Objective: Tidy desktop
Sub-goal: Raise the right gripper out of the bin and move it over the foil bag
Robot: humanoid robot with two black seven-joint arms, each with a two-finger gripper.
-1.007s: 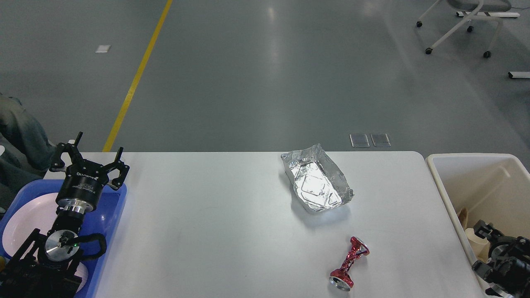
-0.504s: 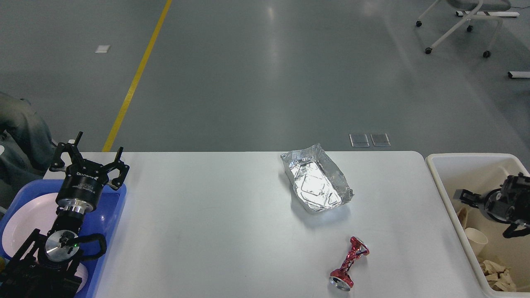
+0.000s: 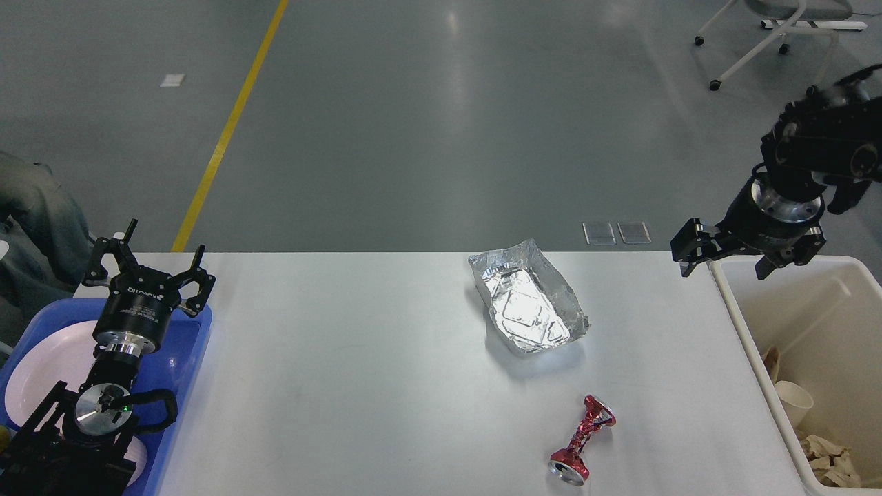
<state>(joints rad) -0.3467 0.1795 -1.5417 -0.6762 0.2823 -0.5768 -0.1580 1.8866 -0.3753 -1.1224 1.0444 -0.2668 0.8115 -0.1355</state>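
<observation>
The white desktop [image 3: 358, 386] fills the lower half of the head view. On it lie a crumpled foil tray [image 3: 527, 303] right of centre and a crushed, twisted red can [image 3: 580, 439] near the front edge. My left gripper [image 3: 148, 249] stands open and empty above the far corner of the blue tray [image 3: 186, 351]. My right gripper [image 3: 725, 267] hangs open and empty, fingers pointing down, over the far left corner of the cream bin [image 3: 813, 289].
A white plate [image 3: 48, 365] lies in the blue tray. The cream bin holds a paper cup [image 3: 792, 399] and crumpled paper [image 3: 827, 455]. A chair [image 3: 765, 41] stands on the floor far right. Someone's legs [image 3: 34, 213] show at the left edge.
My right arm has risen out of the cream bin, up and toward the far side, and now hangs over the bin's far left corner. The left arm, foil tray and can are unmoved.
</observation>
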